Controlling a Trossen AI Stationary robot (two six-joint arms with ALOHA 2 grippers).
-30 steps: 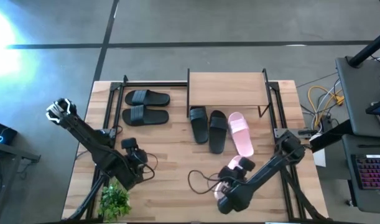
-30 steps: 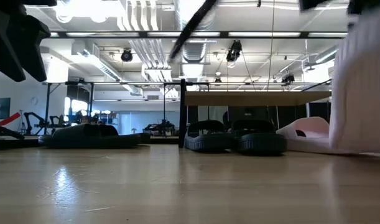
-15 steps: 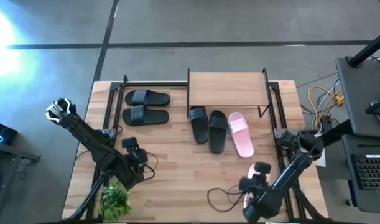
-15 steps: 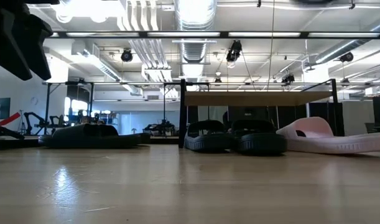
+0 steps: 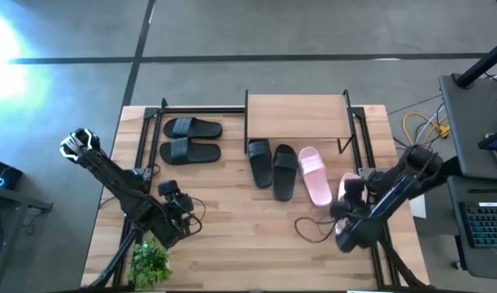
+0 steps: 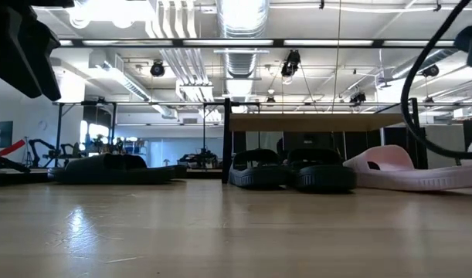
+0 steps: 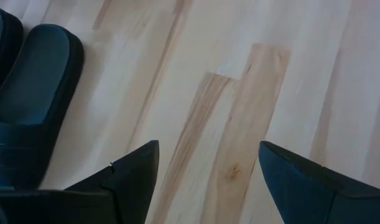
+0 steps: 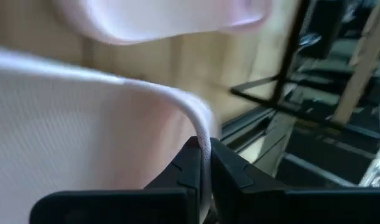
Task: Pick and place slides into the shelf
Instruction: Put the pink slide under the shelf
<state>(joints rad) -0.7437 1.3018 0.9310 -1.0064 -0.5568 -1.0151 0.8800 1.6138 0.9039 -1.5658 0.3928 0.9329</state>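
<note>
The shelf (image 5: 297, 114) stands at the table's far middle. Two black slides (image 5: 191, 139) lie to its left, and two more black slides (image 5: 272, 167) and a pale pink slide (image 5: 315, 175) lie in front of it, soles down. My right gripper (image 5: 346, 205), right of that pink slide, is shut on a second pink slide (image 5: 348, 187). My left gripper (image 5: 183, 216) hovers open over bare wood at the near left, its fingers apart in the left wrist view (image 7: 208, 168). My right gripper pinches a thin edge of the pink slide's strap (image 8: 205, 140) between its two fingertips, a single layer. The fingers slant down toward the table's far side. The slide (image 8: 84, 118) sits ahead of the fingers, above the table; its sole side is hidden.
A black cable loop (image 5: 313, 229) hangs above the table from the right arm. A small green plant (image 5: 150, 262) sits at the near left corner. The black frame rails (image 5: 368, 138) run along the table's right side near the held slide.
My right gripper has carried the pink slide from the near middle toward the table's right edge, then toward the far edge, rolling its wrist on the way. The slide has left the low view. The cable loop has followed above the table.
</note>
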